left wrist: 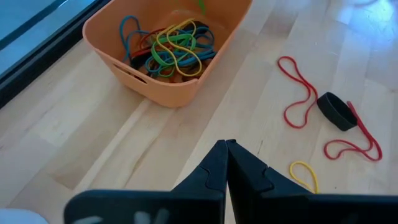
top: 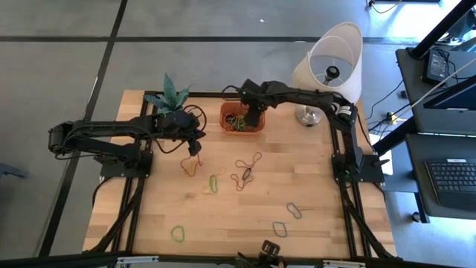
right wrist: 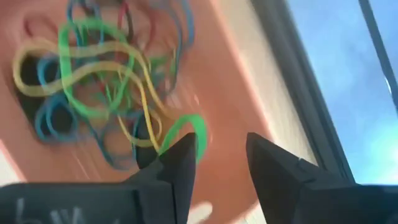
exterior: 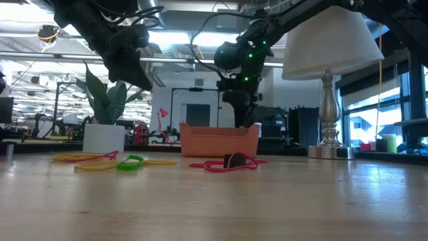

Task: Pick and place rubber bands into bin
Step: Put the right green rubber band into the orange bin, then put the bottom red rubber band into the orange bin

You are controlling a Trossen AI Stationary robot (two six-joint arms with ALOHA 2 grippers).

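The orange bin [top: 242, 119] stands at the table's far middle with a tangle of rubber bands [left wrist: 171, 46] inside. My right gripper [right wrist: 221, 152] hangs open just over the bin, and a green band [right wrist: 189, 124] lies close by one fingertip. My left gripper [left wrist: 226, 144] is shut and empty above the table, left of the bin and nearer the front. Loose bands lie flat on the wood: red ones [top: 248, 161], a black one [left wrist: 336, 111] on a red loop, a yellow one [left wrist: 305, 174], green ones [top: 214, 182] and grey-blue ones [top: 294, 210]. My right gripper stands open above the bin, pointing steeply down. The green band [right wrist: 198, 127] runs behind one fingertip [right wrist: 183, 152]; I cannot tell whether it touches that finger.
A white plant pot [exterior: 103, 138] with a leafy plant stands at the far left of the bin. A lamp with a white shade [top: 327, 63] stands at the far right corner. Bare wood stretches across the table's near half between the scattered bands.
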